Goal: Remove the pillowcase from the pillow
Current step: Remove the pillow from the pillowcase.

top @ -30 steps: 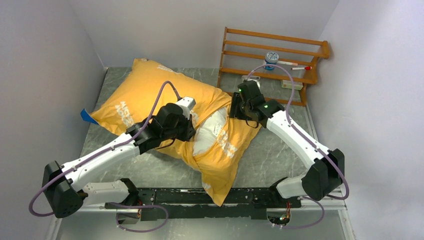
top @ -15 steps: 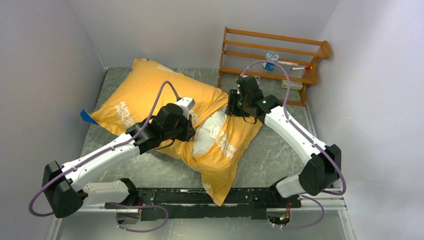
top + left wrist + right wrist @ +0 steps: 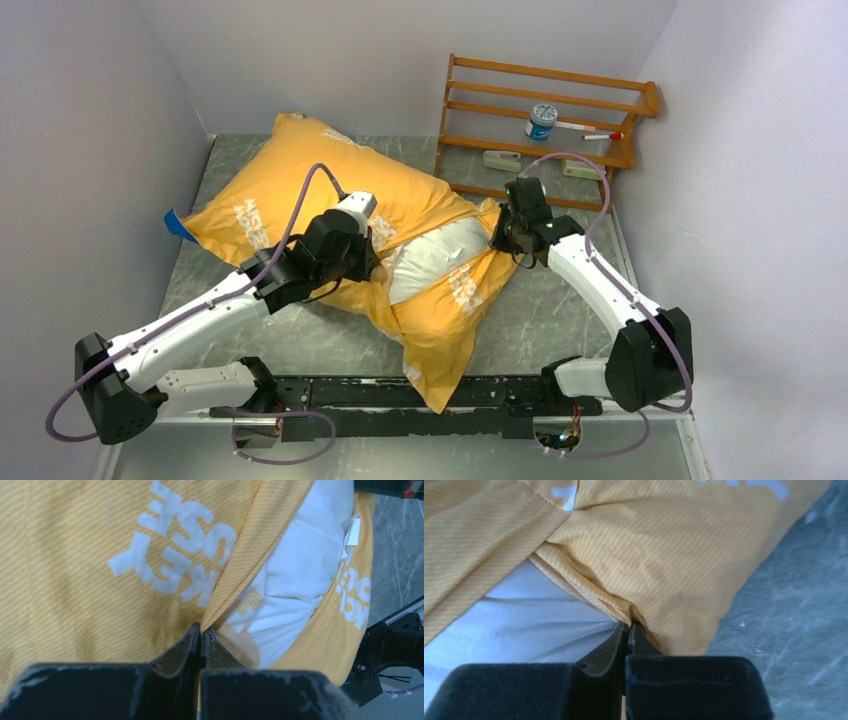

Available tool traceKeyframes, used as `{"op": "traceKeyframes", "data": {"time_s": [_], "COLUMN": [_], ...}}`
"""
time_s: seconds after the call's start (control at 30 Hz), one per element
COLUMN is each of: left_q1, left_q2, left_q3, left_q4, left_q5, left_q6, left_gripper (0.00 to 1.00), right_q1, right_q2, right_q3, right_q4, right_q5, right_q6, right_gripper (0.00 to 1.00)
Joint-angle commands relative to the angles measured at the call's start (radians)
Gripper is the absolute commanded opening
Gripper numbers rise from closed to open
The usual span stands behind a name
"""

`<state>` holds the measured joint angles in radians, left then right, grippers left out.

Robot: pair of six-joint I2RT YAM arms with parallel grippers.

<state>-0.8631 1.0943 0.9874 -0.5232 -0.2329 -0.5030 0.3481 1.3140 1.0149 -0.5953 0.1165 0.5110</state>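
The plump pillow [image 3: 432, 258] lies diagonally on the grey marbled counter [image 3: 560, 335]. Its smooth white cloth bulges through a slit in the pillowcase [image 3: 300, 185], a finely striped orange-yellow fabric with white block lettering. The left hand [image 3: 200, 631] is clenched on the fabric's hem at the slit's left edge. The right hand [image 3: 629, 629] pinches a bunched fold at its right end.

The pillowcase [image 3: 300, 190] bulk fills the tabletop [image 3: 545, 325] centre and far left, close to the left wall [image 3: 90, 150]. The wooden rack [image 3: 545, 105] blocks the far right corner. Bare passages: right of the pillowcase, crossed by the right arm [image 3: 600, 285]; the near strip, crossed by the left arm [image 3: 190, 325].
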Motion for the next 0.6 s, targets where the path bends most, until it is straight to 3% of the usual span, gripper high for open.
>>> {"op": "traceKeyframes", "data": {"time_s": [0.0,0.07,0.2,0.3,0.57], "left_q1": [0.001,-0.001,-0.042,-0.083,-0.155], "left_q2": [0.007,0.045,0.166,0.273,0.578], "left_q3": [0.025,0.070,0.230,0.378,0.678], "left_q4": [0.002,0.025,0.019,0.006,-0.125], "left_q5": [0.090,0.138,0.117,0.077,-0.018], "left_q6": [0.075,0.103,0.170,0.224,0.357], "left_gripper": [0.05,0.05,0.42,0.59,0.67], "right_q1": [-0.019,-0.008,-0.005,-0.005,-0.009], "right_q2": [0.000,-0.027,-0.076,-0.101,-0.164], "right_q3": [-0.106,-0.143,-0.187,-0.201,-0.248], "right_q4": [-0.027,0.010,0.030,0.031,0.083], "right_q5": [-0.091,-0.140,-0.144,-0.153,-0.219], "right_q6": [0.025,0.045,0.043,0.030,0.106], "right_gripper": [0.00,0.00,0.00,0.00,0.00]}}
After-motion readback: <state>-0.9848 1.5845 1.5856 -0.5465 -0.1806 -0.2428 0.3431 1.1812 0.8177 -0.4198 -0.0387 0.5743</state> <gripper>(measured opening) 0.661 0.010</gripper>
